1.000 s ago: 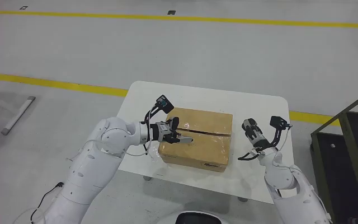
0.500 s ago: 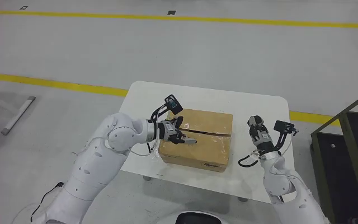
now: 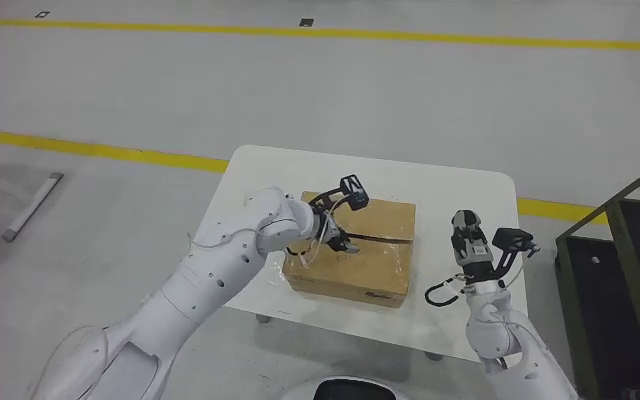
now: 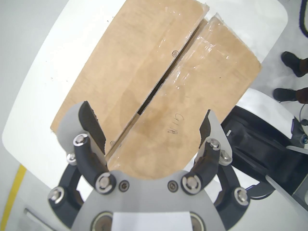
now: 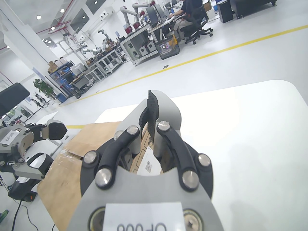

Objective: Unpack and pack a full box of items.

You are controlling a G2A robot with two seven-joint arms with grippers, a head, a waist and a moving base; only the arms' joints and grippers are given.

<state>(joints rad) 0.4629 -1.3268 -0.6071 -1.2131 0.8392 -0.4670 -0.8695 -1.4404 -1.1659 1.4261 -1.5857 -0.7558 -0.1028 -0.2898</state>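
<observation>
a grey floor point(image 3: 300, 90) crossed by yellow lines point(image 3: 100, 151) surrounds a white table point(image 3: 440, 190) with rounded corners. on the table a brown cardboard box point(image 3: 380, 270) sits flat, a little toward 7 o'clock of the table's middle in the top view, with its long sides running from 9 to 3 o'clock. both top flaps are down and meet at a seam point(image 3: 385, 237) that also runs 9 to 3 o'clock across the lid. in the left wrist view the seam point(image 4: 168, 70) gapes as a thin dark slit, and glossy clear tape point(image 4: 207, 49) lies along it. the left arm comes in from 8 o'clock, and the left gripper point(image 3: 340, 243) hangs over the box top close to the seam, just toward 9 o'clock of the lid's middle. seen from its own wrist, the left gripper point(image 4: 146, 111) is spread wide with nothing between its dark pads point(image 4: 92, 123); whether it touches the cardboard cannot be told. the right gripper point(image 3: 463, 220) stands at 3 o'clock of the box, near it but apart, over bare table and pointing toward 12 o'clock. in its own view the right gripper point(image 5: 152, 102) has its ridged pads pressed together, holding nothing. a small white label point(image 5: 148, 163) sits on a side wall of the box
</observation>
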